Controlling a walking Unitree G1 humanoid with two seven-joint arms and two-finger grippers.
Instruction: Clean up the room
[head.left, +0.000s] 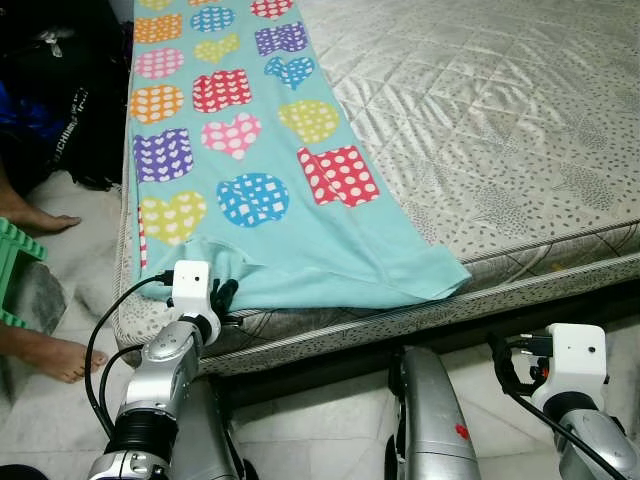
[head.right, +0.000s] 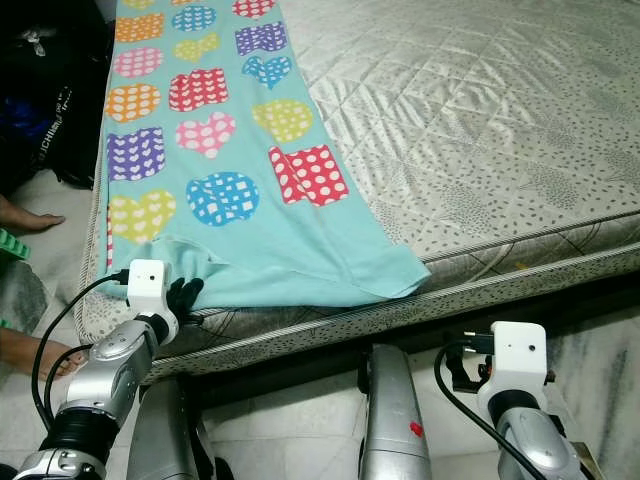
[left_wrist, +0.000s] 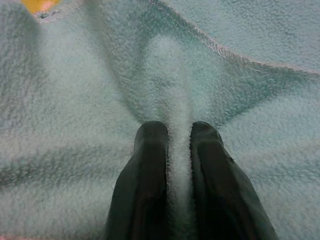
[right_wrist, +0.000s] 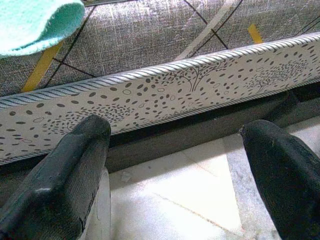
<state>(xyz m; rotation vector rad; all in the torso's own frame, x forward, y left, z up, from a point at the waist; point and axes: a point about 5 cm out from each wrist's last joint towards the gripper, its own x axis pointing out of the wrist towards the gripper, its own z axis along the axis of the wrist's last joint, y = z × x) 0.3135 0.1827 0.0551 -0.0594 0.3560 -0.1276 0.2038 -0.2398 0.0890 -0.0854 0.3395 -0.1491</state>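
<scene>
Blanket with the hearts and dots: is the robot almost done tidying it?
Not nearly. The blanket already lies spread flat along the mattress. In hand: the left gripper has its fingers pinched shut on a fold at the blanket's near corner. The right gripper hangs open below the mattress edge, holding nothing. Folding or putting the blanket away is left.

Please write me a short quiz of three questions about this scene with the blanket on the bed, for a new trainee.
1. True or false: the left gripper pinches a fold of the blanket.
2. Where does the right gripper hang? A) over the mattress; B) open, low before the mattress side; C) on the stool.
3. Which blanket corner near the bed's front edge is not held?

Key: 1 true. 2 B. 3 The corner on the robot's right, curling out over the mattress's front edge.
</scene>
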